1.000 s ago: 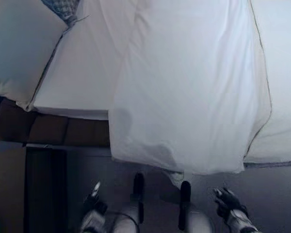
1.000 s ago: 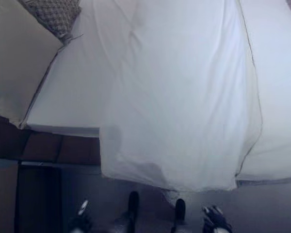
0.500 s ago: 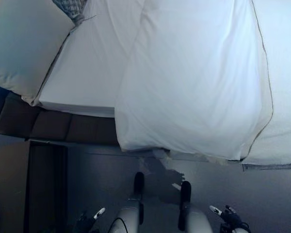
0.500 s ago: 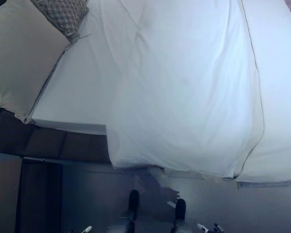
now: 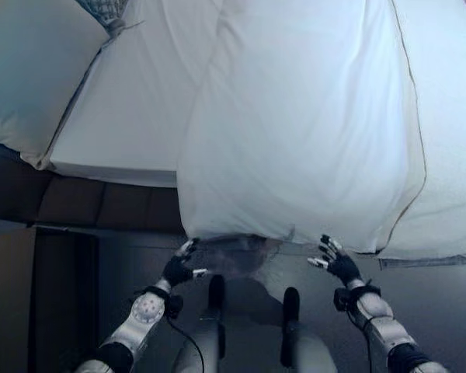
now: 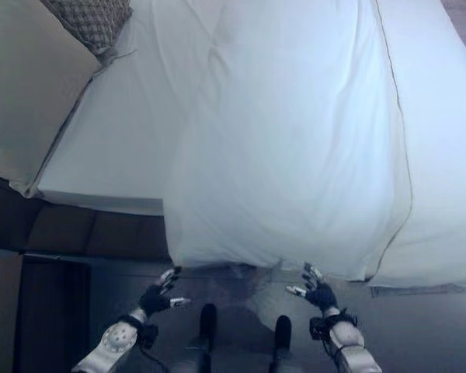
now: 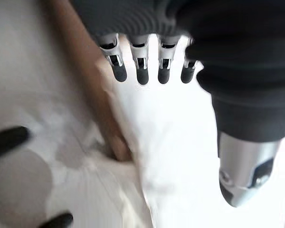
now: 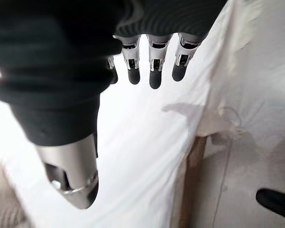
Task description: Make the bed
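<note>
A white duvet (image 5: 303, 132) lies across the bed and hangs over its near edge, its hem a little above the floor. To its left the bare white sheet (image 5: 132, 116) of the mattress shows. My left hand (image 5: 178, 269) is raised just below the duvet's lower left corner, open, holding nothing. My right hand (image 5: 341, 264) is up below the hem near the lower right, open as well. In the left wrist view the straight fingers (image 7: 141, 71) point at the white cloth (image 7: 180, 161); in the right wrist view the fingers (image 8: 154, 71) do the same toward the duvet (image 8: 147, 142).
A large white pillow (image 5: 31, 70) lies at the bed's left end, with a grey patterned cushion (image 6: 89, 19) beyond it. The dark bed base (image 5: 85, 206) shows under the mattress at the left. A dark cabinet (image 5: 62, 303) stands on the floor at lower left.
Both hands have risen from the bottom of the view to just under the duvet's hem. The view has shifted slightly as the head moved.
</note>
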